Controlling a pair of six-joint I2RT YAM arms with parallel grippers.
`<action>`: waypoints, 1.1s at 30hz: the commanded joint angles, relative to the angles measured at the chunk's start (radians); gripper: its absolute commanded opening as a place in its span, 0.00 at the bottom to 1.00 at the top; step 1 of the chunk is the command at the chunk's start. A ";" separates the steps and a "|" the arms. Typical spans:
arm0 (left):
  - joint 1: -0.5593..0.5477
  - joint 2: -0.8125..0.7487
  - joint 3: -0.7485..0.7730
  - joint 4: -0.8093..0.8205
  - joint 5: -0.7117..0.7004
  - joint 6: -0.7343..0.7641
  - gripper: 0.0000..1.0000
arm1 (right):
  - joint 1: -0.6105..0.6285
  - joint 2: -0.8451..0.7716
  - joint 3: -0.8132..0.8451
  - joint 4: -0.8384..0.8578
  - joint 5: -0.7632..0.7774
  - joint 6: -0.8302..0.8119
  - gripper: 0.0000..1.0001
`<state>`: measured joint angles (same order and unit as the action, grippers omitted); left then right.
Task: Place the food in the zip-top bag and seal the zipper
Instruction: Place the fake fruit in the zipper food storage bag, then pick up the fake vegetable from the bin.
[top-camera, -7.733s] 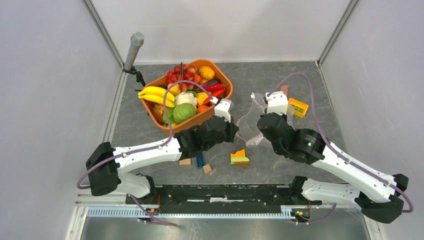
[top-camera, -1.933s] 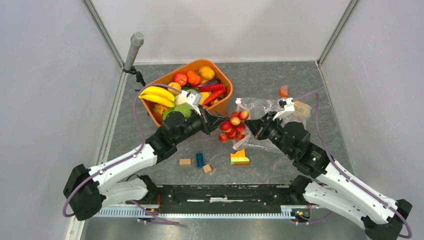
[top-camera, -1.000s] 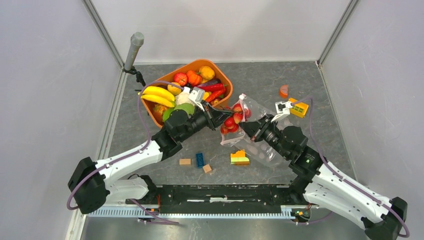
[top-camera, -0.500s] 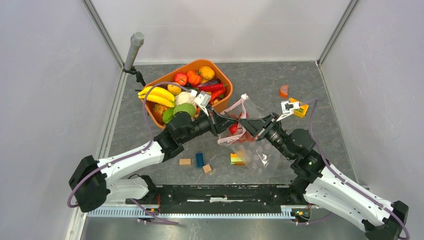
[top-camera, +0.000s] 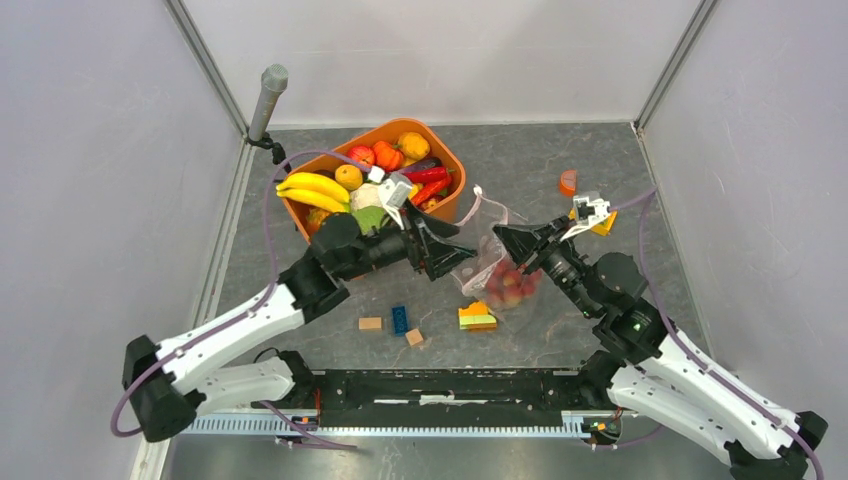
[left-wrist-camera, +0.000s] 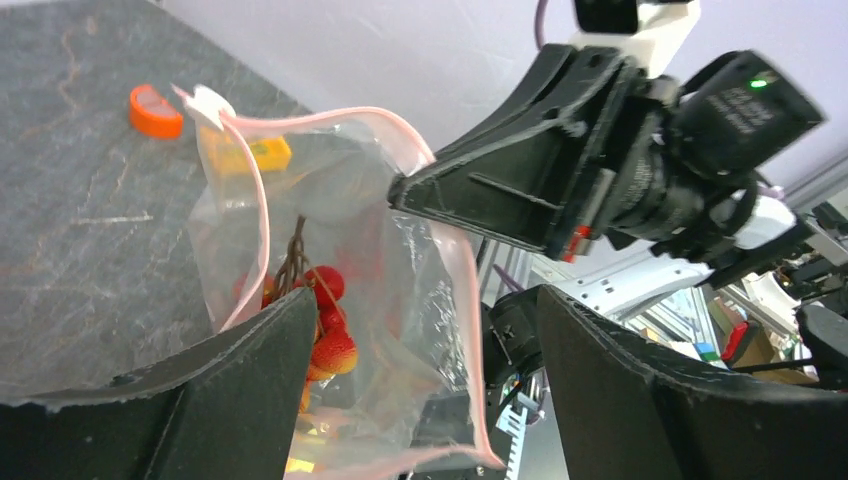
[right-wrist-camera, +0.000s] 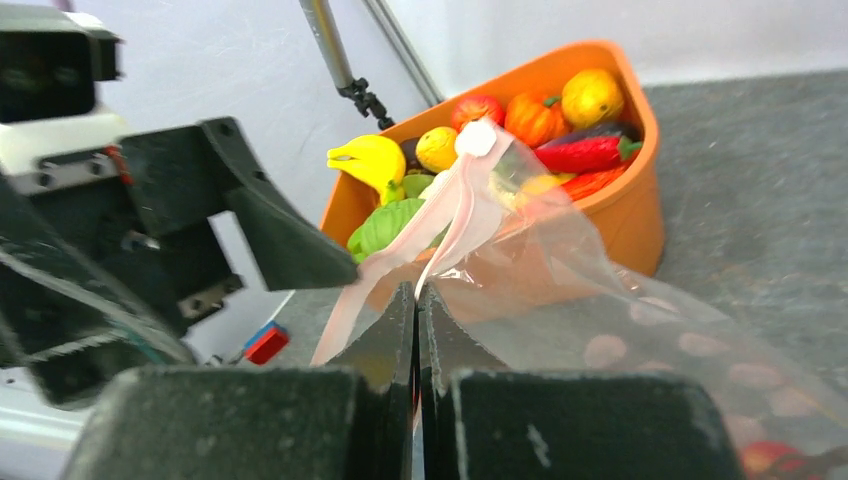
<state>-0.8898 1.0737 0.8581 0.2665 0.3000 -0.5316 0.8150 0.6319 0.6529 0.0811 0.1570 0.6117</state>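
A dark grey, stone-patterned bench (top-camera: 520, 160) is enclosed by plain pale walls (top-camera: 440, 50) on three sides, with metal corner posts (top-camera: 206, 60) and a grey cylinder (top-camera: 267, 97) on a stand back left.

Thin, clear, crinkly plastic zip-top bag (left-wrist-camera: 405, 290) with glossy creases, smooth pale pink plastic zipper (left-wrist-camera: 257, 200) strip, bumpy red plastic lychees (left-wrist-camera: 335, 352), smooth orange plastic tub (right-wrist-camera: 625, 225), glossy yellow plastic bananas (top-camera: 312, 189), matt grey stone-look veined tabletop (top-camera: 560, 165), matt black, rough-edged plastic left fingers (left-wrist-camera: 230, 395)
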 joint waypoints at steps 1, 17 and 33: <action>-0.005 -0.128 0.054 -0.064 0.017 0.078 0.88 | -0.004 -0.059 0.045 0.073 0.031 -0.225 0.00; 0.020 -0.187 0.071 -0.529 -0.658 0.196 1.00 | -0.004 -0.097 0.045 -0.112 0.293 -0.337 0.00; 0.342 -0.093 0.075 -0.667 -0.531 0.153 1.00 | -0.004 0.072 0.079 -0.218 0.103 -0.252 0.00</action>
<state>-0.5724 0.9699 0.9180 -0.3943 -0.2821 -0.3889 0.8131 0.7124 0.7376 -0.1593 0.2974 0.3286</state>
